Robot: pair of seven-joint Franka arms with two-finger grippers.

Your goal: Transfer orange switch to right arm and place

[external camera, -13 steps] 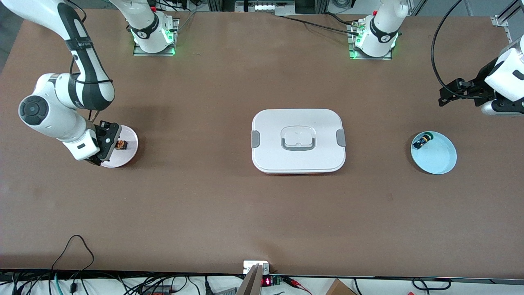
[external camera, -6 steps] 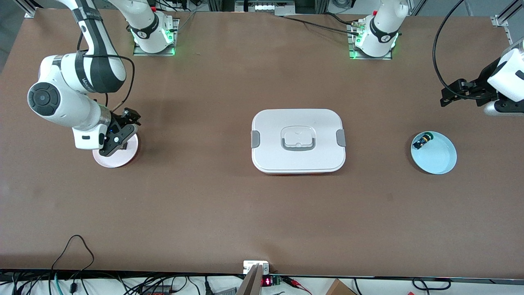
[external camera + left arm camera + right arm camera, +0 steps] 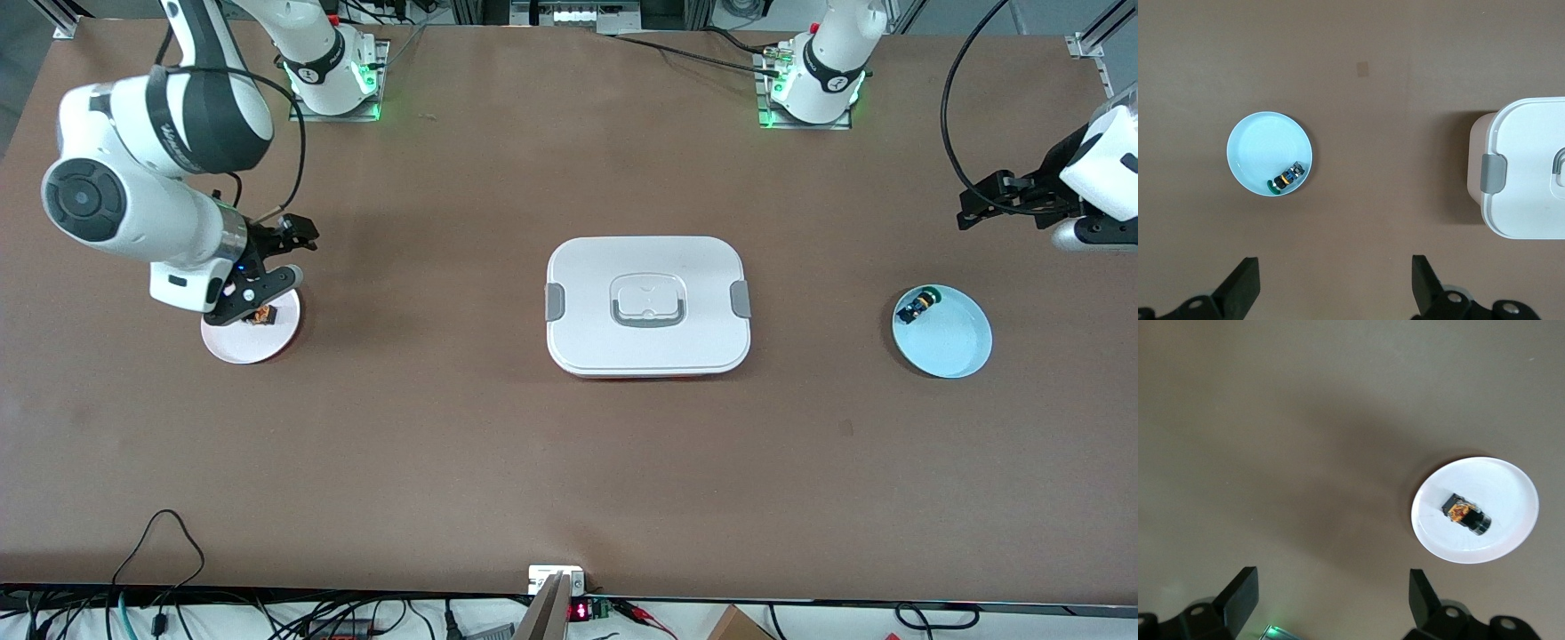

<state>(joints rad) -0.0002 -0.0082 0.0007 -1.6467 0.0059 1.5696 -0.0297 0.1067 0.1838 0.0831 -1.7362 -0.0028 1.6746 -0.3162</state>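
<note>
From my remote desk: brown table [image 3: 444, 444] w/ white lidded box [image 3: 648, 305], grey clips; pale pink plate [image 3: 244, 342] w/ orange-and-black switch [image 3: 1465, 516]; light-blue dish [image 3: 951, 342] w/ black, green & blue switch [image 3: 1287, 178].

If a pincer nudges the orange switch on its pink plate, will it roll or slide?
The orange switch lies on its side on the pink plate; its round collar may roll slightly, while the boxy rear probably stops it. Being tiny, it is likely light and slides easily.
</note>
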